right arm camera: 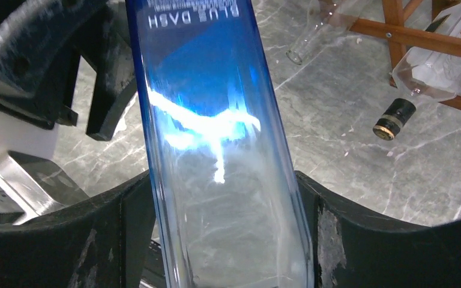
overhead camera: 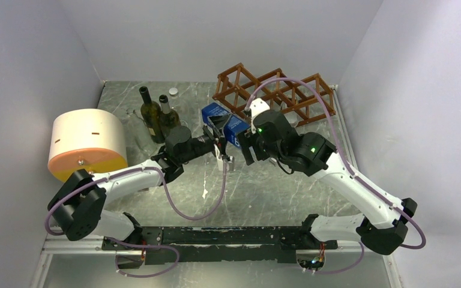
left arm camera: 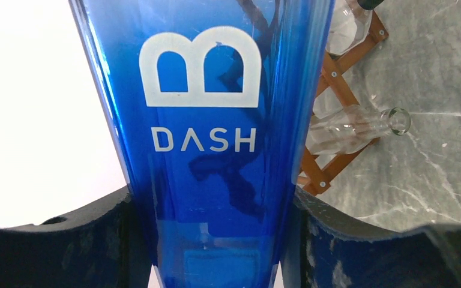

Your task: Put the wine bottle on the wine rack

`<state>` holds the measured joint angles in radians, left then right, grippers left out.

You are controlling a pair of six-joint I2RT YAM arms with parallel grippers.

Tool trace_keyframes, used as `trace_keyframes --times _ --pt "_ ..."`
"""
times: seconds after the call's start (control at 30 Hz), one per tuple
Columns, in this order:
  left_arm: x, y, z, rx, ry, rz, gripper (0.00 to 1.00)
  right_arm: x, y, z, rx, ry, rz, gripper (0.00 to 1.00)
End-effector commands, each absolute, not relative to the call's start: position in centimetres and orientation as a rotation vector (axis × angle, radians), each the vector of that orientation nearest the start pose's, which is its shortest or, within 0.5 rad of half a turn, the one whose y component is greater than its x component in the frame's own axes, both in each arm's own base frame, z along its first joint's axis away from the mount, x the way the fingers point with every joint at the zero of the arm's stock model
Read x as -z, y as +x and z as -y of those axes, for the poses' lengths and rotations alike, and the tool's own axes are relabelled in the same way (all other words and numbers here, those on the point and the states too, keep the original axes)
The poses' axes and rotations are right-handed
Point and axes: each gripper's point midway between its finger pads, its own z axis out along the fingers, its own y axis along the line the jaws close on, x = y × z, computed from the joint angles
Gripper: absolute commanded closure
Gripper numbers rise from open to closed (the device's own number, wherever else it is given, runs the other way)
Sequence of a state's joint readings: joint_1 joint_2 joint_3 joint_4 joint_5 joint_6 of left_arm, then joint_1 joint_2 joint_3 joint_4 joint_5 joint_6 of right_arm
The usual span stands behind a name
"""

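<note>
A glossy blue box marked "DASH" hangs above the table between my two grippers, in front of the reddish-brown lattice wine rack point(overhead camera: 276, 91). My left gripper point(overhead camera: 220, 144) is shut on it; in the left wrist view the box point(left arm camera: 207, 120) fills the middle between the jaws of that gripper point(left arm camera: 216, 240). My right gripper point(overhead camera: 245, 143) is closing on it; in the right wrist view the shiny lower part of the box point(right arm camera: 216, 120) sits between both fingers of that gripper point(right arm camera: 228, 234). The rack also shows in the left wrist view point(left arm camera: 330, 90) and the right wrist view point(right arm camera: 420, 33).
Clear glass bottles point(left arm camera: 360, 126) lie in the rack, and a dark bottle neck with a gold cap point(right arm camera: 395, 117) sticks out of it. Two green bottles point(overhead camera: 152, 115) stand at the back left. A large cream and orange cylinder point(overhead camera: 87, 144) lies at the left wall.
</note>
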<state>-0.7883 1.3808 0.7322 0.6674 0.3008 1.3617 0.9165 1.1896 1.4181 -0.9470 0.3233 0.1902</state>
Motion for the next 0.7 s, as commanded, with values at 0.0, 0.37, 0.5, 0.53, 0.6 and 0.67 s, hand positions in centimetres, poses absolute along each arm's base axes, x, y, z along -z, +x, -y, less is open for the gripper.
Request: trace_keyframes --times 0.0,0.37,0.5,0.53,0.6,0.67 --pt "-38.1 30.6 32.0 -0.193 1.196 -0.409 0.93 -26.9 21.9 -21.1 -0.217 -0.655 -2.191 0.20" --pt "-37.8 30.5 31.6 -0.193 1.158 -0.408 0.61 -28.1 23.3 -21.3 -0.199 -0.599 -2.129 0.91" --pt "-37.0 31.1 31.0 -0.175 1.120 -0.469 0.25 -29.2 24.2 -20.5 -0.154 -0.505 -2.091 1.00" --pt "-36.5 31.2 31.1 -0.160 1.132 -0.497 0.21 -29.7 24.4 -20.3 -0.153 -0.479 -2.073 1.00" --pt "-35.2 31.6 31.2 -0.127 1.170 -0.564 0.11 -30.5 24.8 -19.8 -0.147 -0.419 -2.043 1.00" --pt "-34.2 31.6 31.3 -0.091 1.194 -0.611 0.07 -31.4 25.2 -19.4 -0.149 -0.363 -2.005 1.00"
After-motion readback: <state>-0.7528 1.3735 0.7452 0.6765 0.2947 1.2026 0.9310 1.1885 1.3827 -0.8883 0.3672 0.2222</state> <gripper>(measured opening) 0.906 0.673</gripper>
